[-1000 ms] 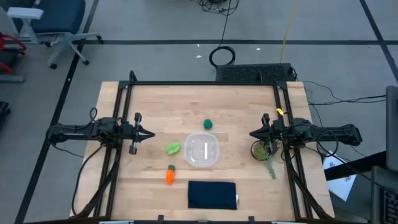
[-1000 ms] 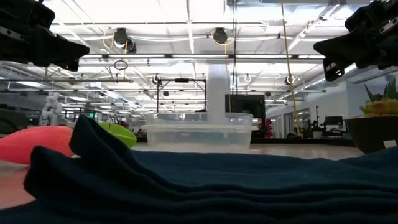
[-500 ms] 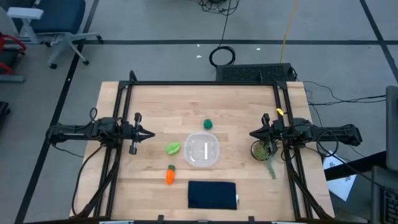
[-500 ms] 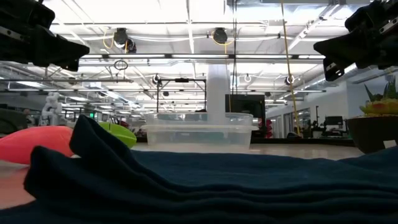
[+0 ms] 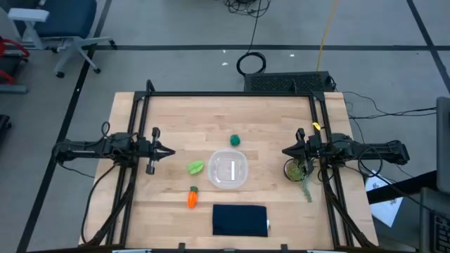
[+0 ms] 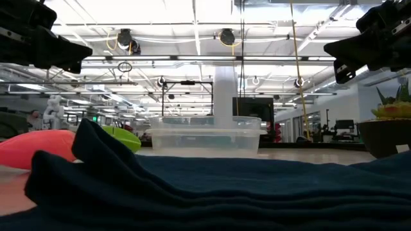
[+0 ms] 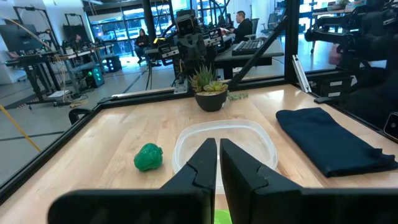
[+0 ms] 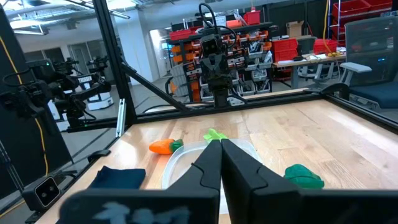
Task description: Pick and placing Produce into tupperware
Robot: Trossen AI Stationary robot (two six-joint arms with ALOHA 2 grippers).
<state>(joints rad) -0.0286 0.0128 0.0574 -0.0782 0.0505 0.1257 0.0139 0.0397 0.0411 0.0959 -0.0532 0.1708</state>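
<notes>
My left gripper and right gripper, jaws together, flank the tupperware; a potted plant sits under my right wrist.

Dark navy folded cloth lies flat near front edge of wooden table, filling foreground in low view. Small spiky potted plant stands near table's right side, one loose green sprig beside it. Black metal frame rails border tabletop. Coiled black cable on floor behind table. Several people at desks in room beyond.
</notes>
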